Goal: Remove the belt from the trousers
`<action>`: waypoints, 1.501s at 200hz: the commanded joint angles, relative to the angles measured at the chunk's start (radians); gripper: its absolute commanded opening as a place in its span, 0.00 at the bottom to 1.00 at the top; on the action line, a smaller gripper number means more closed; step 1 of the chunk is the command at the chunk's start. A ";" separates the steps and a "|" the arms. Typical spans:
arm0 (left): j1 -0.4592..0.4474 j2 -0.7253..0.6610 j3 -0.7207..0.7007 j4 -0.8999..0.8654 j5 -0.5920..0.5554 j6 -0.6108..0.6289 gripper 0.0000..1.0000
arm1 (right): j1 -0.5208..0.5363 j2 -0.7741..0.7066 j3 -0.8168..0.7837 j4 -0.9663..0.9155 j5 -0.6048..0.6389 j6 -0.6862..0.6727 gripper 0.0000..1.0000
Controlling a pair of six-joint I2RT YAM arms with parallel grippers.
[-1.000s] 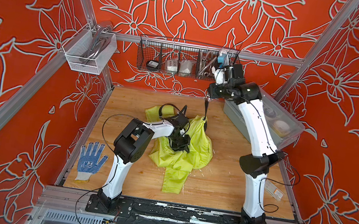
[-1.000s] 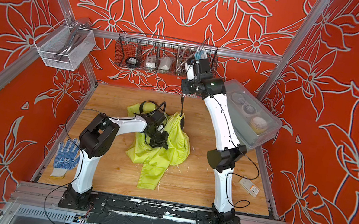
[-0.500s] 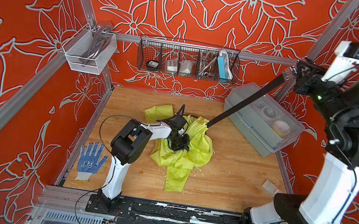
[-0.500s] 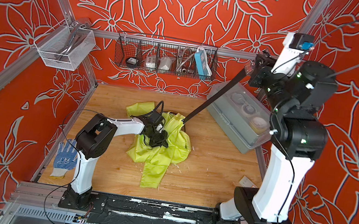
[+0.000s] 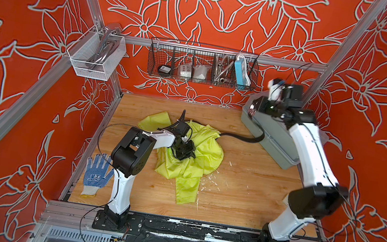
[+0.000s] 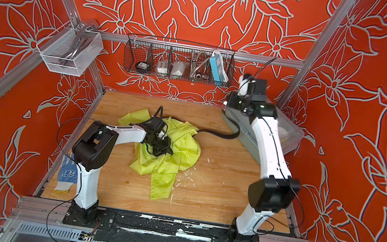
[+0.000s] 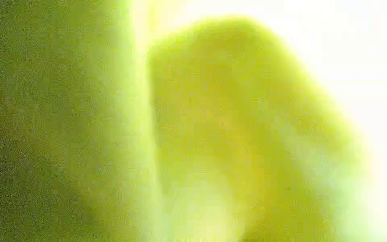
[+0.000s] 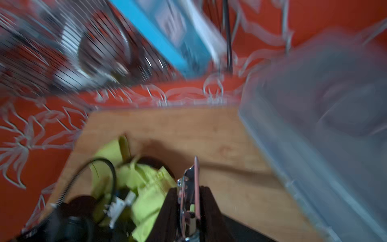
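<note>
Pinching the silver buckle [image 8: 185, 181] between narrowly parted fingers, my right gripper [image 8: 189, 190] hangs above a corner of the grey bin [image 5: 274, 150]. From it the belt [image 5: 237, 137] sags down the bin's side and curves across the wooden table [image 5: 241, 192] to the trousers [image 5: 208, 153], where its far end slips under the cloth. My left gripper [image 5: 183, 153], closed tight, presses into the crumpled trousers mid-table; its camera shows only blurred yellow-green fabric.

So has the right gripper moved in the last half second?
Yes: the right gripper has dropped from up by the corner post to the grey bin, slackening the belt.
</note>
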 commanded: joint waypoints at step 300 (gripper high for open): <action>0.014 0.184 -0.121 -0.169 -0.221 -0.009 0.00 | 0.237 0.098 -0.259 0.054 0.276 -0.416 0.74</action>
